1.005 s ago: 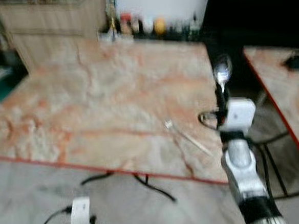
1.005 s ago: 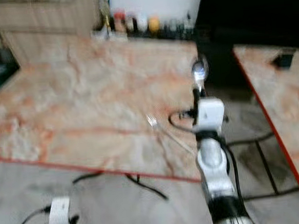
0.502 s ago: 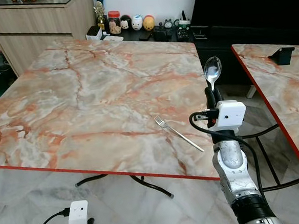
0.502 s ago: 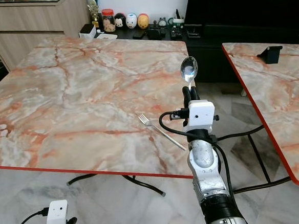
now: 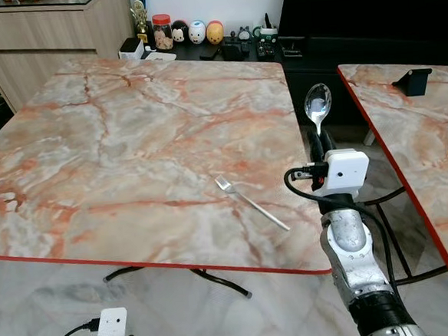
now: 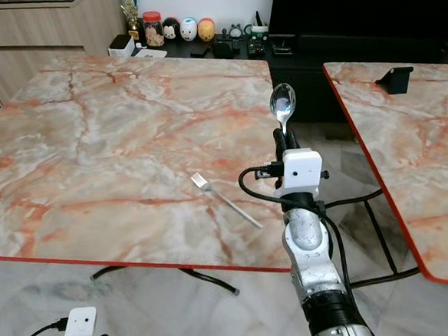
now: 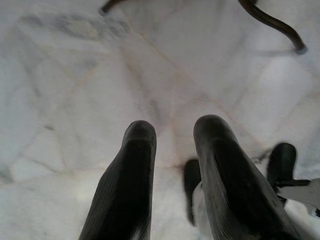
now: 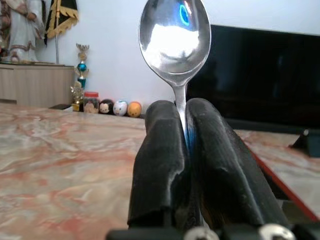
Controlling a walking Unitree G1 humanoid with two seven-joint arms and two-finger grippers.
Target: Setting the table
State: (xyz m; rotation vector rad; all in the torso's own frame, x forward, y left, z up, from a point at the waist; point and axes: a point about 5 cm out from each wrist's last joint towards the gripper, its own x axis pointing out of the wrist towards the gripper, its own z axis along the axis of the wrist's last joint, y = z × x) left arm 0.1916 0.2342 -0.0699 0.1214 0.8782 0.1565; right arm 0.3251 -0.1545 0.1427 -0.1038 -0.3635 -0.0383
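My right gripper (image 5: 321,140) is shut on a metal spoon (image 5: 317,103) and holds it upright, bowl up, just beyond the right edge of the marble table (image 5: 114,137). In the right wrist view the spoon (image 8: 175,40) stands pinched between the two black fingers (image 8: 160,165). A metal fork (image 5: 249,202) lies flat on the table near its front right corner, left of the gripper. My left arm hangs low by the floor; in the left wrist view its gripper (image 7: 172,131) is open over pale floor tiles with nothing between the fingers.
A second marble table (image 5: 414,139) stands to the right with a small black object (image 5: 412,80) on it. Jars and figurines (image 5: 188,34) line the far side by a dark TV (image 5: 366,4). A wooden cabinet (image 5: 45,27) stands at the far left. Black table legs (image 5: 216,280) and cables cross the floor.
The camera has shifted, so the table and fork sit a little further left in view. The right gripper still holds the spoon upright in much the same place.
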